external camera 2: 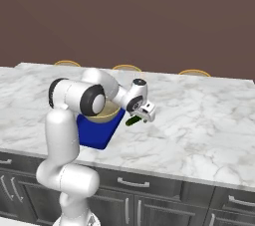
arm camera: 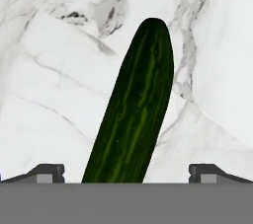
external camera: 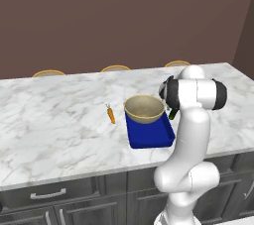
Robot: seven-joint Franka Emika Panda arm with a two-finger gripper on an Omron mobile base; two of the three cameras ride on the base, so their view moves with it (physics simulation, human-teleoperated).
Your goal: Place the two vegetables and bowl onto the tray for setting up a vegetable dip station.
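The dark green cucumber (arm camera: 133, 124) lies on the marble counter just right of the blue tray (external camera: 149, 136). My gripper (arm camera: 126, 172) hangs open right above it, one fingertip (arm camera: 47, 171) on each side and neither touching. From the right base view the gripper (external camera 2: 144, 114) sits low over the cucumber (external camera 2: 133, 121), beside the tray (external camera 2: 94, 133). The tan bowl (external camera: 144, 108) rests on the tray's far end. An orange carrot (external camera: 111, 115) with a green top lies on the counter left of the bowl.
Three flat tan-rimmed discs (external camera: 115, 68) show along the counter's far edge. The marble counter (external camera: 54, 125) stretches wide to the left and right of the tray. Dark drawers (external camera: 49, 194) run below its front edge.
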